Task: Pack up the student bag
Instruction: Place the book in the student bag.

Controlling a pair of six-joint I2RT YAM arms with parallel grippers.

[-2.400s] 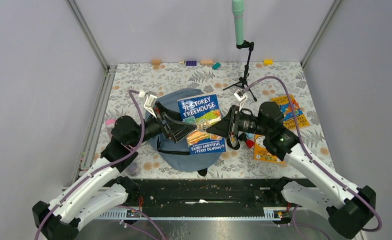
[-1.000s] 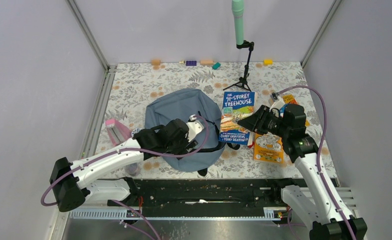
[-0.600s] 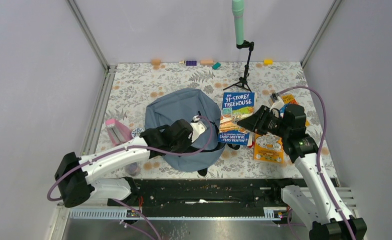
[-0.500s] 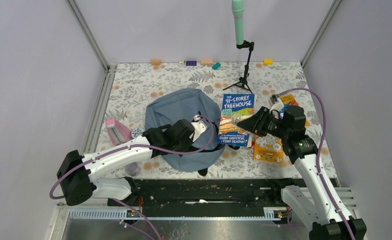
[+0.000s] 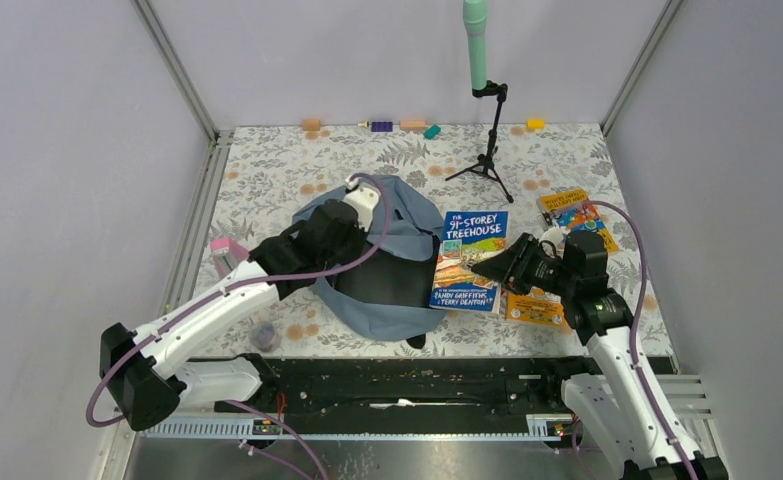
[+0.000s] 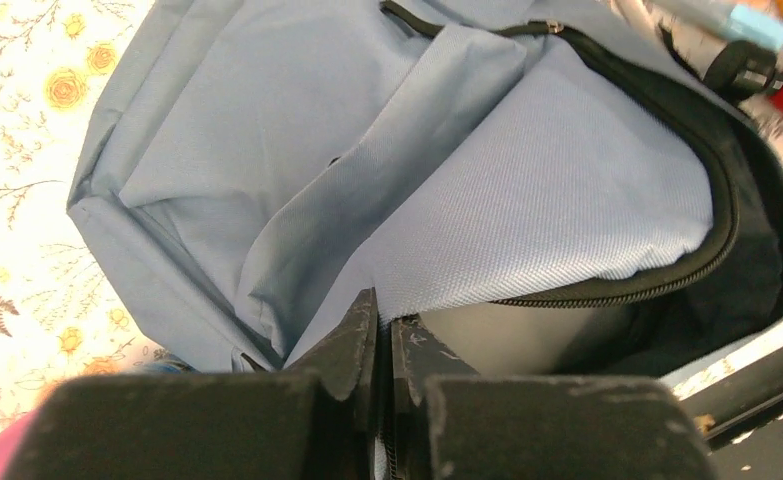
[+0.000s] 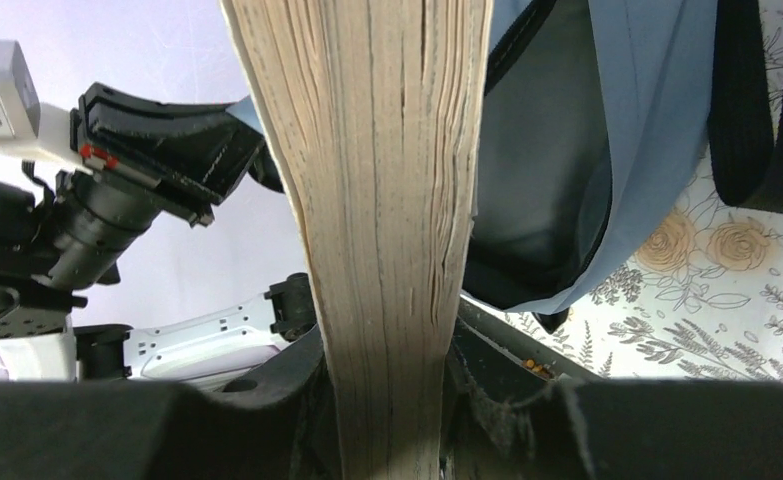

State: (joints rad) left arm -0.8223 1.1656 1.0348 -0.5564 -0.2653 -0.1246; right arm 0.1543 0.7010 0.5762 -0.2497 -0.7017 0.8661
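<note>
Grey-blue soft fabric student bag (image 5: 415, 228) is clamped at its flap by the left fingers (image 6: 352, 338); a blue paperback book (image 5: 467, 255), at its 3 o'clock, is gripped by the right fingers (image 7: 302, 395).

Matt cloth, glossy cover, bare paper edges.
The student bag (image 6: 527, 190) is matt grey-blue woven cloth with a fine visible weave, edged by a black toothed zip (image 6: 719, 235); its lining (image 6: 527, 335) looks smoother and dull grey. The book (image 5: 469, 258) has a glossy printed cover, and its page block is cream paper, slightly rough and uneven. The left pincer (image 6: 382, 315) is matt black plastic, scuffed pale along its edges. The table (image 5: 287, 160) has a matt floral-printed surface.
</note>
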